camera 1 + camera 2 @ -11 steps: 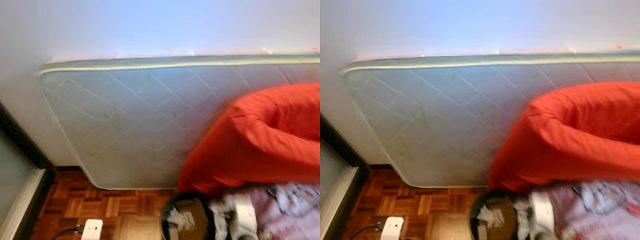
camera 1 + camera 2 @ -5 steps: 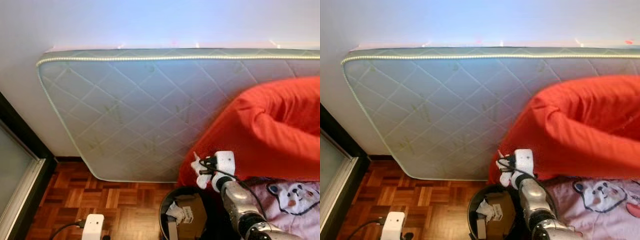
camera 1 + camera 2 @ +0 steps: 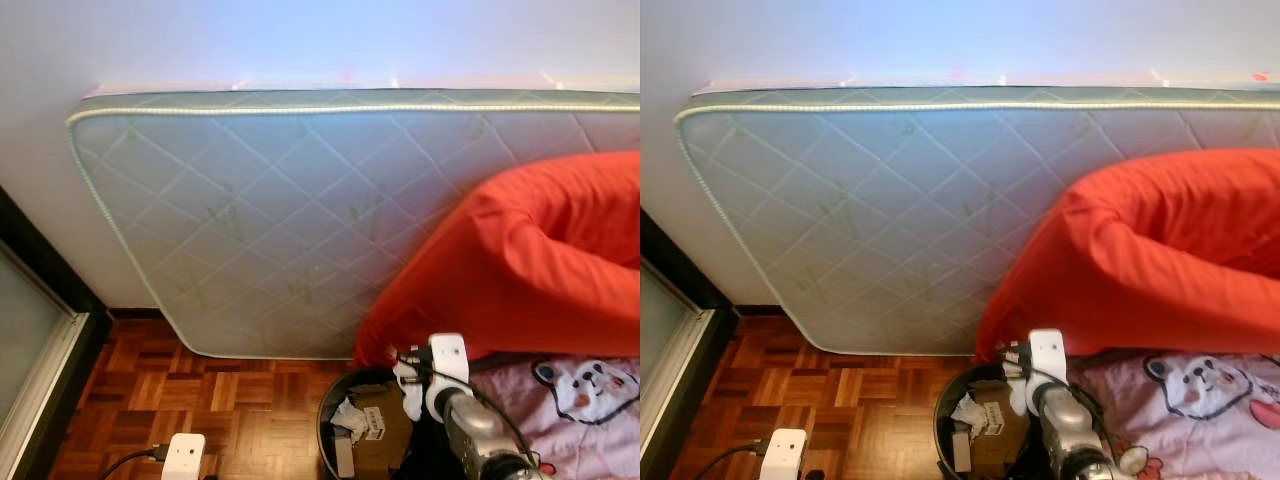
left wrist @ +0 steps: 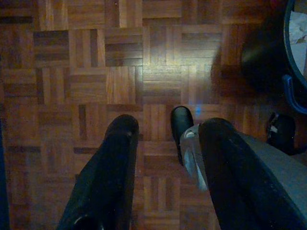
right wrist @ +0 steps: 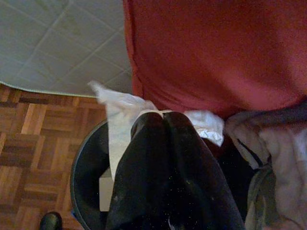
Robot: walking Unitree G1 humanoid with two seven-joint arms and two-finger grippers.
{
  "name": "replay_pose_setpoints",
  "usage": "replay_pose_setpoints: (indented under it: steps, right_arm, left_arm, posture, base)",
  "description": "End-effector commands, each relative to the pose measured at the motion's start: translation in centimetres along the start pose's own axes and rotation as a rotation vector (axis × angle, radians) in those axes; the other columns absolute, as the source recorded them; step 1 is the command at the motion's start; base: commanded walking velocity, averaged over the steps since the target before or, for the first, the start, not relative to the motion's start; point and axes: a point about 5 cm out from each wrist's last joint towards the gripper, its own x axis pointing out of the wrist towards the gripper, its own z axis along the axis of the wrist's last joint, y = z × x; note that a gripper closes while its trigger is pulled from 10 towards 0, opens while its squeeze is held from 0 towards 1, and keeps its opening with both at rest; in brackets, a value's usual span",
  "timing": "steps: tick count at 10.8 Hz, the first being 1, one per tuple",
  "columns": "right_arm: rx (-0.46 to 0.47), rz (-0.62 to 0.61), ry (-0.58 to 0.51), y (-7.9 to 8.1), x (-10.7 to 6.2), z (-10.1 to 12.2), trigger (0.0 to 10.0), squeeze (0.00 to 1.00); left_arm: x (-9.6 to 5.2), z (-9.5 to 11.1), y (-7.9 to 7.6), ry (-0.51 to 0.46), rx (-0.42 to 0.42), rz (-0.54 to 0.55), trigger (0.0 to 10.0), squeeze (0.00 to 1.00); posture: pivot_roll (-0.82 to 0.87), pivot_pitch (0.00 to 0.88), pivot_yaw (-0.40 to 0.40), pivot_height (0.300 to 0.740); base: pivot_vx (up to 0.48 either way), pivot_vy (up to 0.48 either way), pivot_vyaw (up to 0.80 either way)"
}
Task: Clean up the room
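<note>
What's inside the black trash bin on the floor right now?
The black trash bin holds a brown cardboard box and crumpled white paper. The right gripper, shut on a white tissue, covers the rest.

mattress (image 3: 280, 220): grey-green diamond quilting | pillow (image 3: 540, 260): red | floor (image 4: 96, 62): brown parquet | bin (image 3: 950, 425): black

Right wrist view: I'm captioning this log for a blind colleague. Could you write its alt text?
The right gripper, jaws shut on a crumpled white tissue, hangs above a black trash bin. Behind it are a red cushion, a quilted mattress and parquet floor.
</note>
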Motion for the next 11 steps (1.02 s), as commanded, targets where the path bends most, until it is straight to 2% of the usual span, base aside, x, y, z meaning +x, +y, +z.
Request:
replay_pose_setpoints:
  steps: [1,4,8,11]
  right_arm:
    - [0.034,0.0,-0.013,0.2,0.0,0.0,10.0,0.0]
    - [0.064,0.013,-0.039,0.8,0.1,0.3,10.0,0.0]
    - [0.074,-0.034,-0.068,0.4,0.0,0.4,10.0,0.0]
    - [0.086,-0.063,-0.087,-0.2,-0.1,0.6,10.0,0.0]
  left_arm:
    - [-0.2,-0.7,0.2,0.019,0.001,0.0,10.0,0.0]
    - [-0.3,-1.2,0.3,0.027,-0.002,0.007,10.0,0.0]
    - [-0.5,-1.5,0.6,0.027,0.001,0.01,10.0,0.0]
    - [-0.2,-0.4,0.4,-0.02,-0.008,0.005,10.0,0.0]
  posture:
    - [0.1,0.117,-0.02,0.74]
    - [0.12,0.129,-0.019,0.74]
    - [0.12,0.147,-0.017,0.74]
    - [0.12,0.152,-0.014,0.74]
  base:
    - [0.0,0.0,0.0]
    - [0.0,0.0,0.0]
    - [0.0,0.0,0.0]
    - [0.0,0.0,0.0]
